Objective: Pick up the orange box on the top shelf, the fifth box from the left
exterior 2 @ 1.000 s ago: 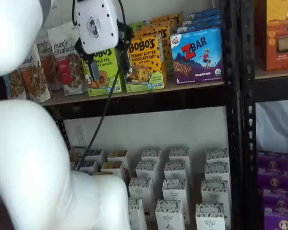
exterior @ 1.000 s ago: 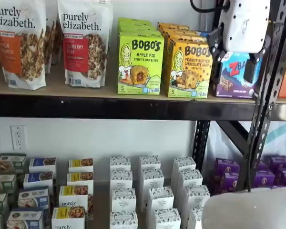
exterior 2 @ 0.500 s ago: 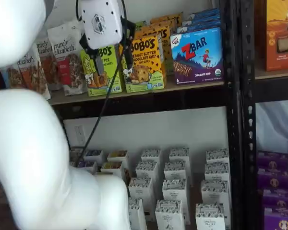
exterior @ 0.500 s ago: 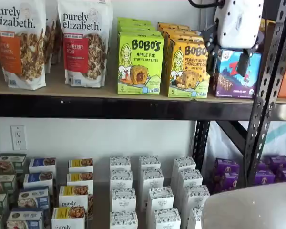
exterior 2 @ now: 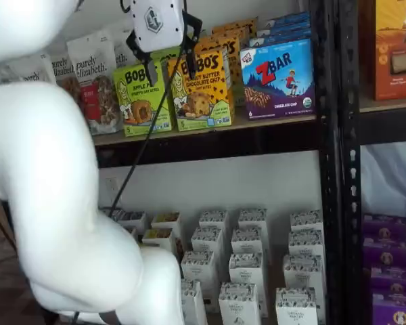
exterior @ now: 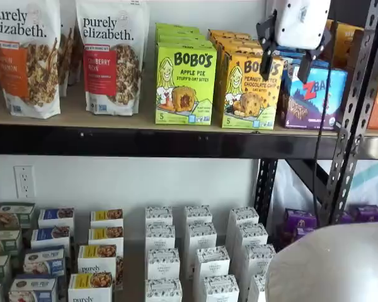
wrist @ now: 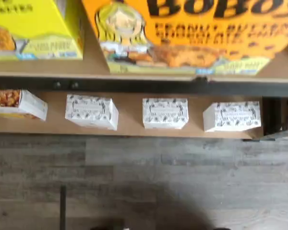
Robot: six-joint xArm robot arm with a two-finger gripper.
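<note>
Noted in both shelf views: the orange box (exterior: 249,91), yellow-orange front lettered "BOBO'S" in black over "Peanut Butter Chocolate Chip", blonde cartoon girl at left, cookie-bite picture below, blue "5" at lower left corner. Standing upright on the top shelf (exterior: 145,123), upper centre-right of frame, between the lime-green Apple Pie box (exterior: 185,83) on its left and the blue ZBar box (exterior: 312,95) on its right; more orange boxes lined up behind it. Seen large in the wrist view (wrist: 192,36). Further left on the board: granola pouches (exterior: 112,55). Lower level: rows of small white boxes (exterior: 198,255). Gripper (exterior: 288,52) at frame top before the box, black fingers (exterior 2: 149,72) parted with a plain gap, holding nothing.
</note>
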